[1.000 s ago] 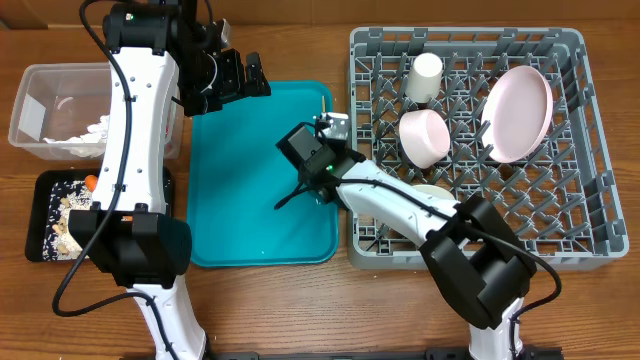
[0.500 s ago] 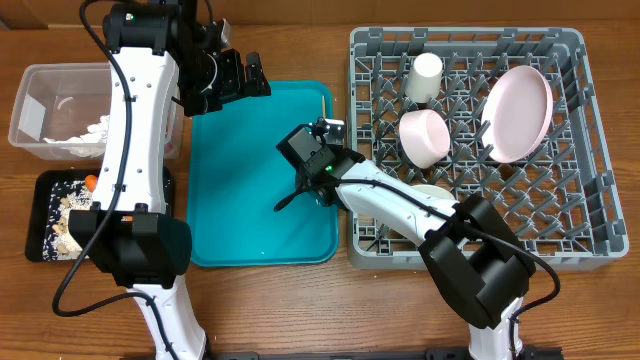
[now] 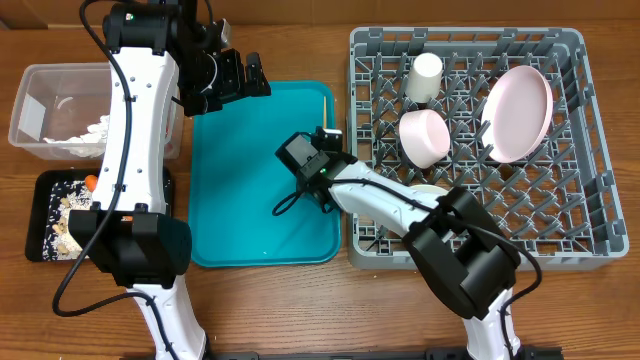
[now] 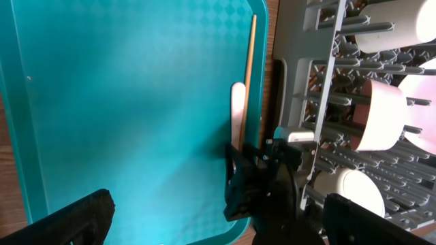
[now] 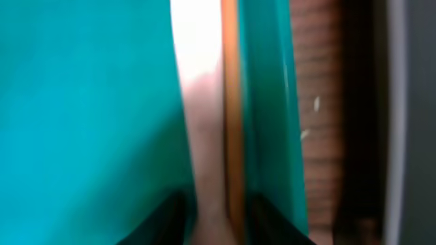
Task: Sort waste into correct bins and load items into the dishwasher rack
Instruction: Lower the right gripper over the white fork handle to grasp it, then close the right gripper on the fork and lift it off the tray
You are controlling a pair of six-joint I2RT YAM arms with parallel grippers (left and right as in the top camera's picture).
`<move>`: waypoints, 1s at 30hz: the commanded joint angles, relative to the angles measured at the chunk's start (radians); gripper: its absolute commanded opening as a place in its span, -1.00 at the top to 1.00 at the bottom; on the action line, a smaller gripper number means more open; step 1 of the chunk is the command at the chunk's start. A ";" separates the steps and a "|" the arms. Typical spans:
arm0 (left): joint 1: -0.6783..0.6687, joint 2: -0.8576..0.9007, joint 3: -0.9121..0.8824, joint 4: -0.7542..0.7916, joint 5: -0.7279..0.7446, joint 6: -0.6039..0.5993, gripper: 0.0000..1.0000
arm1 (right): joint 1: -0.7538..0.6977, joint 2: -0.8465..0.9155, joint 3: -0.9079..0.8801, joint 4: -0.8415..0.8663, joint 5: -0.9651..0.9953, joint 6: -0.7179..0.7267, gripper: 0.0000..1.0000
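Teal tray [image 3: 240,200]: fork [image 4: 237,112], chopstick [image 4: 249,68] inside right claw [image 5: 221,218], grip unclear; left claw [image 3: 243,76] wide, empty.

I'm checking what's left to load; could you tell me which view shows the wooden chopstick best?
The left wrist view: most of the chopstick shows sharply along the teal tray's right edge, beside the fork. The right wrist view gives only a blurred close-up of it; overhead shows just its tip.

Bright, even overhead light is casting soft shadows. The right wrist view is blurring badly; pale sheen is washing the teal tray [image 4: 102,82].
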 commanded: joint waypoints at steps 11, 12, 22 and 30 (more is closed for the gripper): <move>-0.006 -0.032 0.022 0.002 0.000 0.008 -1.00 | 0.000 0.016 -0.004 -0.066 -0.014 0.000 0.65; -0.006 -0.032 0.022 0.002 -0.001 0.008 -1.00 | 0.000 0.016 -0.003 -0.066 -0.011 0.001 0.65; -0.006 -0.032 0.021 0.002 -0.001 0.008 -1.00 | 0.000 0.010 0.052 -0.137 0.008 -0.002 0.78; -0.006 -0.032 0.021 0.002 0.000 0.008 -1.00 | 0.000 0.010 0.114 -0.212 0.011 -0.002 0.83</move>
